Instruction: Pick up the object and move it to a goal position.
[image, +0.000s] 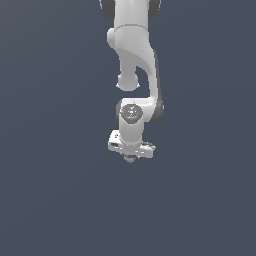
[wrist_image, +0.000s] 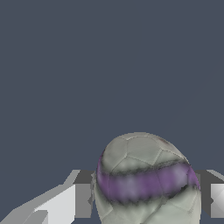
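Pickup looks done: gripper (image: 130, 156) fingers (wrist_image: 65, 203) pinch the ball (wrist_image: 146, 181) from both sides, leaving the carry to the goal.

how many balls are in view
1. The ball, grey-beige with a purple band, sits between the pincer fingers in the wrist view; in the exterior view it peeks out just under the white pincer. No other ball shows in either view.

In the exterior view the arm (image: 134, 55) hangs down from the top centre of the frame, ending in the gripper (image: 130, 156) just below mid-frame. The ball (image: 130, 158) sits directly beneath it, between the fingers (wrist_image: 81, 194), touching both.
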